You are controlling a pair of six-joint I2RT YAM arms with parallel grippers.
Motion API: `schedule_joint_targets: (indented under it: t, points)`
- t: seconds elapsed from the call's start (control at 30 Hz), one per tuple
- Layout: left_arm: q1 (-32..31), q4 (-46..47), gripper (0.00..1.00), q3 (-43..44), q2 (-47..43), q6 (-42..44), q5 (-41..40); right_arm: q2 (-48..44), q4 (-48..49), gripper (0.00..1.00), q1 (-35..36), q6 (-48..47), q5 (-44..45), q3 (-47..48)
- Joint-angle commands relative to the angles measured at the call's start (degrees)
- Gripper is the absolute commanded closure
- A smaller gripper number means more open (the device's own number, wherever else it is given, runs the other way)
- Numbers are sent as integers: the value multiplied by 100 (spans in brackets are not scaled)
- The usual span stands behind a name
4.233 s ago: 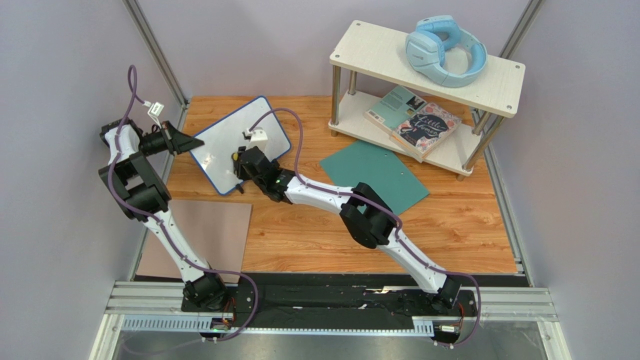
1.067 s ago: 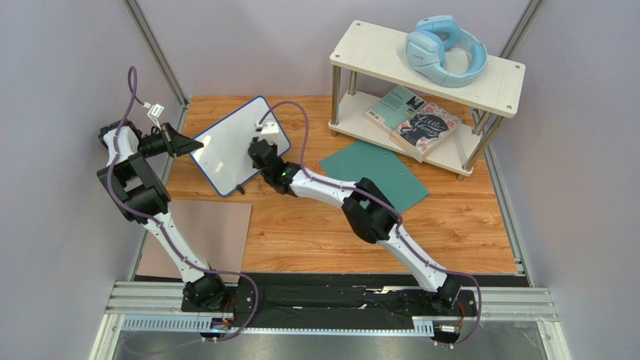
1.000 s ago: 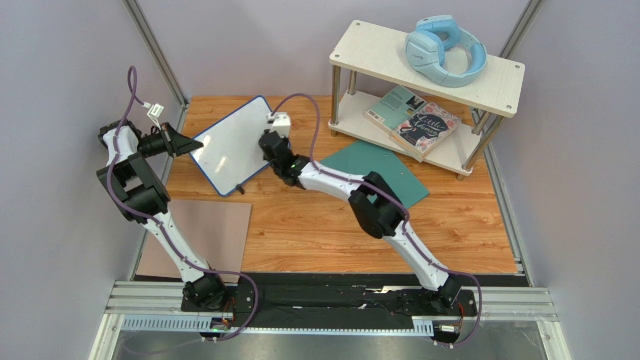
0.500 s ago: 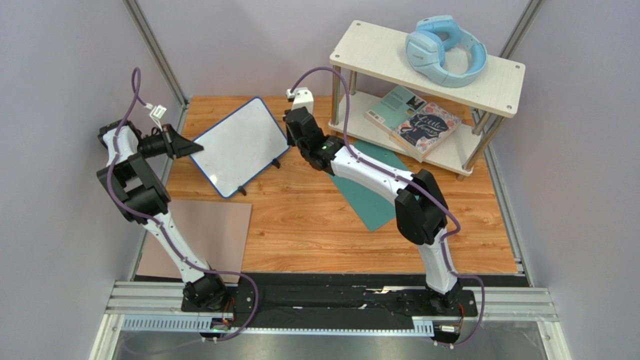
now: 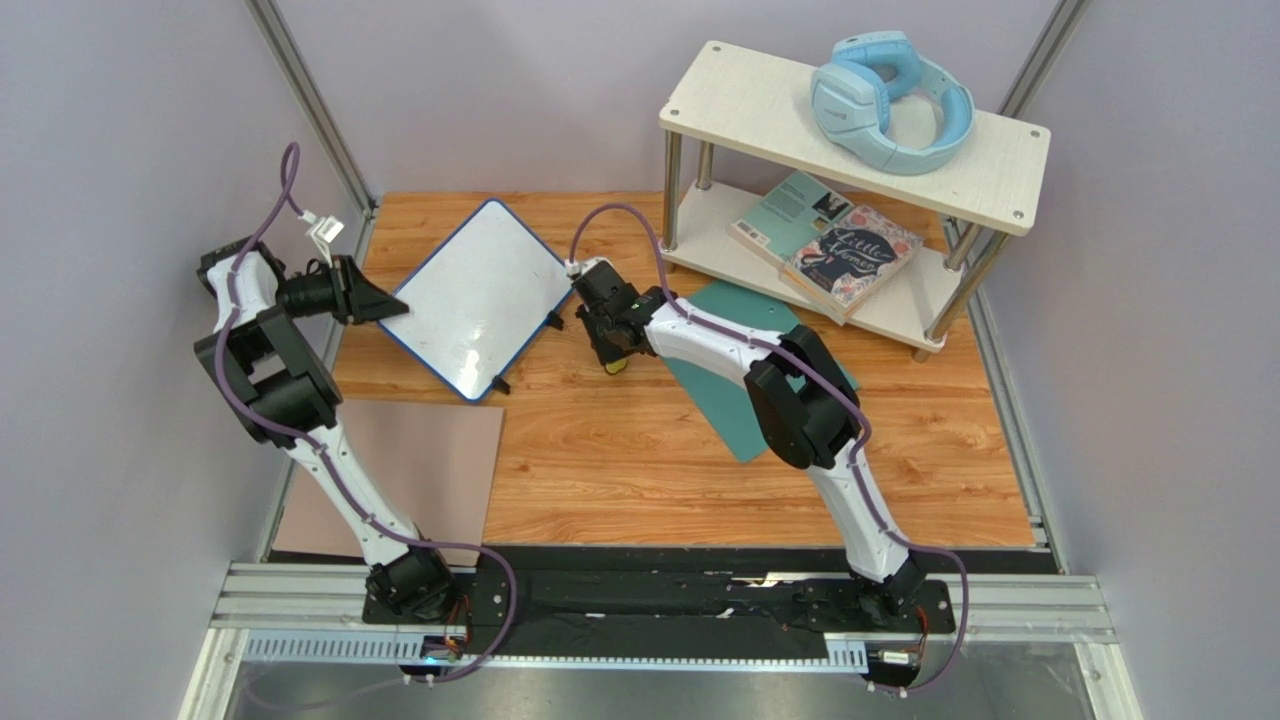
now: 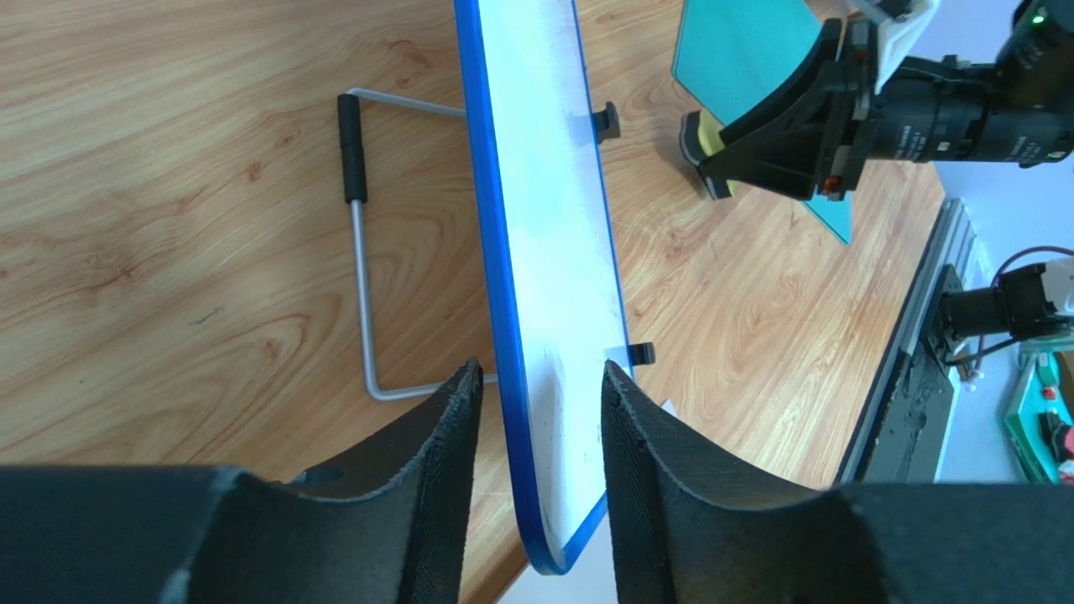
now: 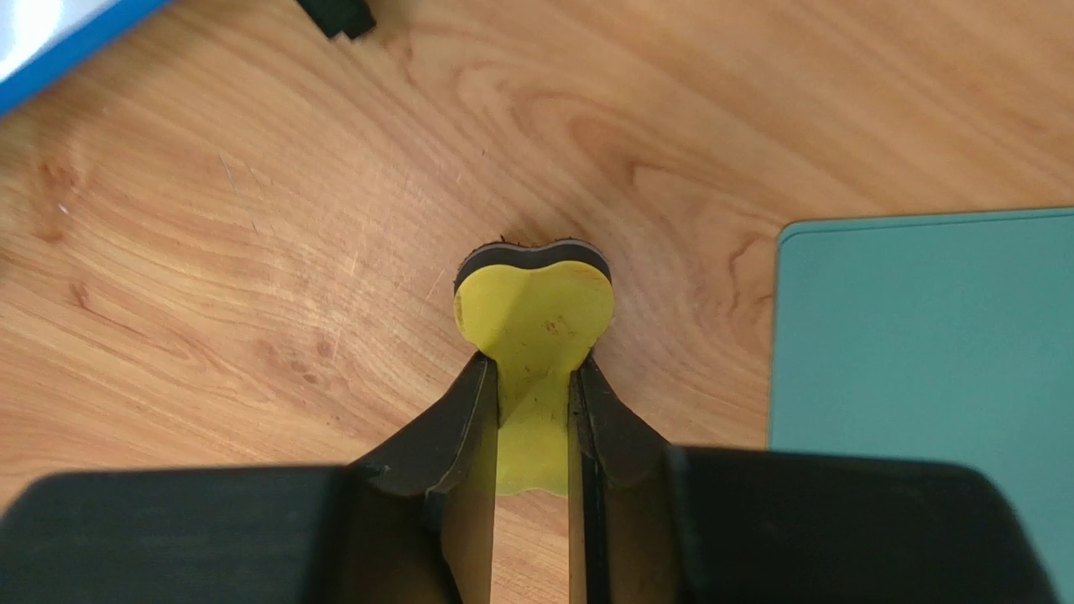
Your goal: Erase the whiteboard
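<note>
The whiteboard (image 5: 473, 300) stands at the back left of the wooden table, its white face wiped clean inside a thin blue rim. My left gripper (image 5: 394, 305) is at the board's left corner. In the left wrist view its jaws are open, one on each side of the board's edge (image 6: 548, 227), with a gap on both sides. My right gripper (image 7: 535, 378) is shut on a yellow eraser (image 7: 535, 302) with a dark underside. The eraser (image 5: 613, 356) rests on the wood just right of the board. A corner of the board's rim (image 7: 51, 38) shows at the top left of the right wrist view.
A wire stand (image 6: 359, 252) props the board from behind. A teal flat sheet (image 5: 751, 360) lies right of the eraser, partly under my right arm. A two-tier shelf (image 5: 857, 128) at the back right carries blue headphones (image 5: 890, 102) and books (image 5: 827, 240). A brownish-pink mat (image 5: 436, 465) lies front left.
My right arm left the board, swung right and came down with the eraser onto the wood. My left jaws opened at the board's corner, and the board turned.
</note>
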Motion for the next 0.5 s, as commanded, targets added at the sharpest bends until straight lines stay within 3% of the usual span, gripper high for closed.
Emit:
schedule_joint_targets:
  t: [0.0,0.07,0.3,0.33,0.4,0.43,0.47]
  points:
    - [67,-1936,52,95,-244,371,-49,177,-239,89,-49,-8,-682,463]
    - [85,-1936,46,52,-288,442,-67,265,-256,80,-75,27,-885,560]
    - [321,-1927,26,-72,-648,741,161,248,-248,31,-164,133,-1395,613]
    - [357,-1918,24,-63,-684,741,205,169,-178,28,-164,141,-1413,526]
    - [462,-1813,21,-45,-780,592,293,81,-72,11,-172,150,-1422,402]
    - [498,-1726,20,-45,-798,531,328,11,15,10,-164,176,-1413,350]
    - [533,-1664,7,-45,-850,382,346,-24,16,7,-164,194,-1387,297]
